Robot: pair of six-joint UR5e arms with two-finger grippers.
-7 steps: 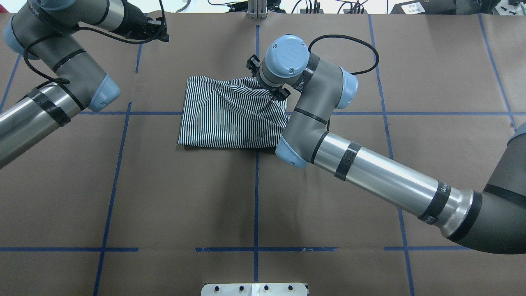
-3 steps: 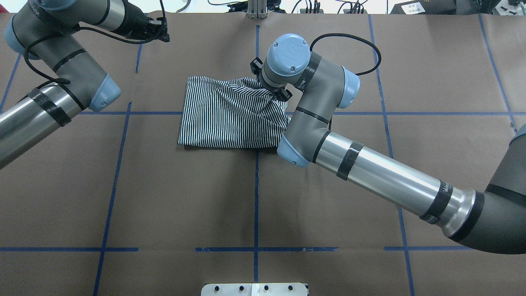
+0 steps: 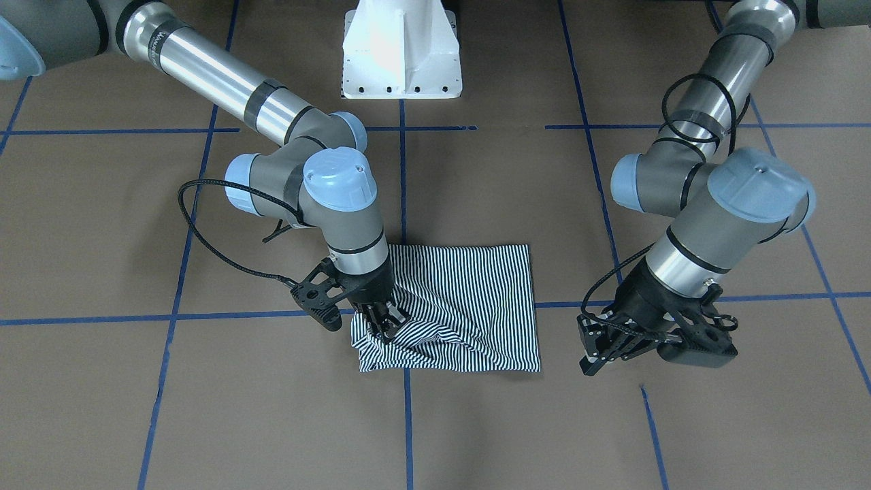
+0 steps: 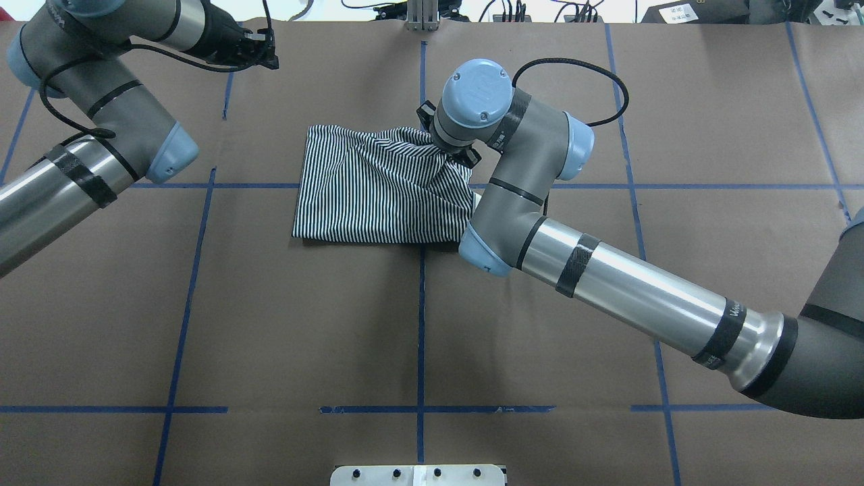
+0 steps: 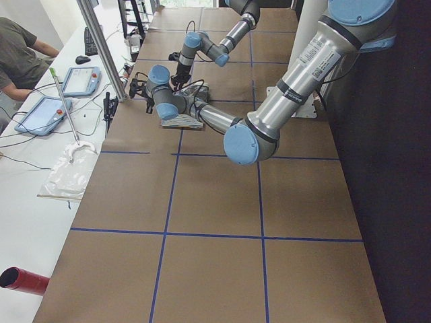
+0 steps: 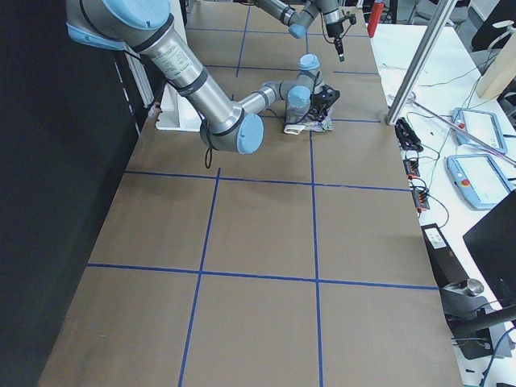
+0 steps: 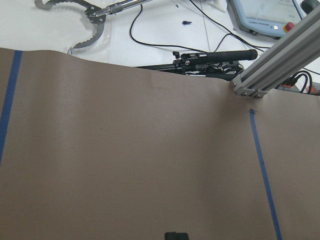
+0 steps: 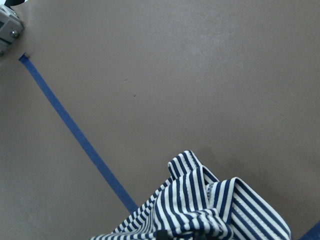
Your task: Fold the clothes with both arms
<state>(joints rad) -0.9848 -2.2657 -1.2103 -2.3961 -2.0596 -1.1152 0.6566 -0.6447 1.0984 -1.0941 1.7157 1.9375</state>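
**Striped shirt in a robot's closing grip on a brown table [image 4: 304,324] gridded with blue tape [image 4: 420,337]**

Toward the middle of the table, the polo shirt [image 4: 378,192] lay folded into a rough rectangle across a crossing of two tape lines, its near edge flat on the paper. At the shirt's far right corner the right arm [image 4: 628,290] reached in from the side. Its right pincer [image 3: 382,323] was closing on a bunch of striped cloth, which rose in creases fanning back across the fabric. Farther off, toward the far left and well apart from the shirt, the left arm [image 4: 101,94] bent over the table. The left pincer [image 3: 590,361] hung above the paper with its fingers drawn together and nothing between them. Beyond the table's far edge stood an aluminium post [image 4: 422,17] among dark cables [image 4: 513,10].
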